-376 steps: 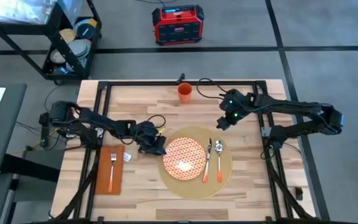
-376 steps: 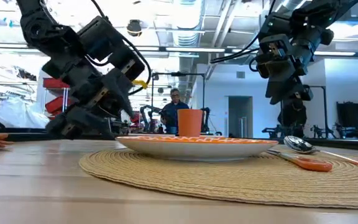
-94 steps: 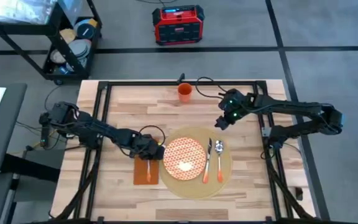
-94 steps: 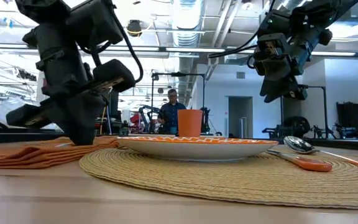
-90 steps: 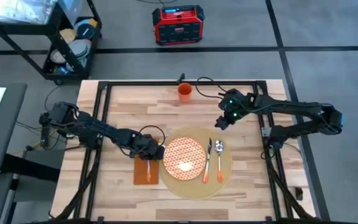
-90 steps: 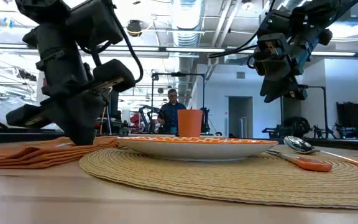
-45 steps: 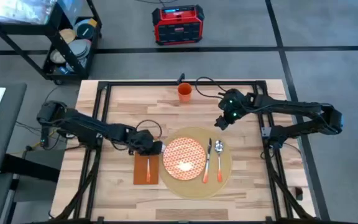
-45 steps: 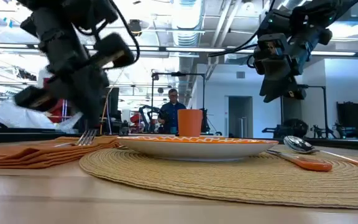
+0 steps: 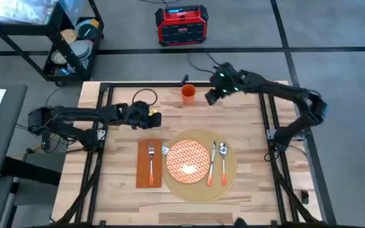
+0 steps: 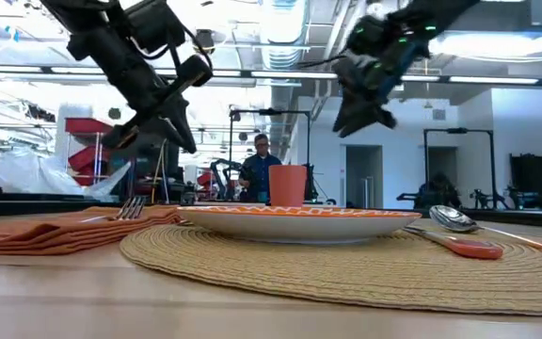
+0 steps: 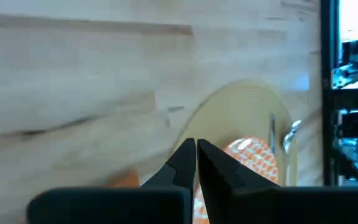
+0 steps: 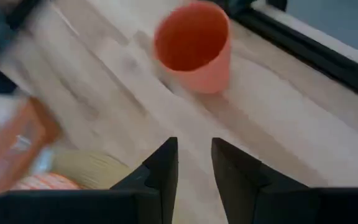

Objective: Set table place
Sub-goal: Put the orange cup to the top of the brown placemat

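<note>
Centrally, the round tan placemat [image 9: 200, 166] lies flat on the light wood table [image 9: 125, 104], toward the near edge, and serves as the reference for everything else. On it, slightly toward the left arm's side of its middle, sits an orange-and-white patterned plate [image 9: 187, 159]. On the placemat's other side, just beside the plate, a knife [image 9: 211, 163] and a spoon [image 9: 224, 162] with orange handles lie parallel to each other, both fully on the mat. Touching or just off the placemat's edge on the left arm's side lies a rectangular orange napkin [image 9: 149, 164], with a fork [image 9: 151, 161] resting lengthwise on it, tines pointing away from the near edge. A small pale object between napkin and plate is too small to identify. Beyond the placemat, near the table's far edge, stands an upright orange cup [image 9: 189, 94], open end up. The left gripper [image 9: 155, 118] hangs above bare wood beyond the napkin's far end, off the placemat; in its wrist view the two fingers are pressed together with nothing between them. The right gripper [image 9: 211, 97] is up over the far part of the table, well apart from the placemat and just beside the cup; its wrist view shows the fingers [image 12: 163, 163] parted by a narrow gap, empty, with the cup ahead of them. In the low view both grippers sit clear above the table surface. A person [image 10: 261, 169] shows in the room behind.
</note>
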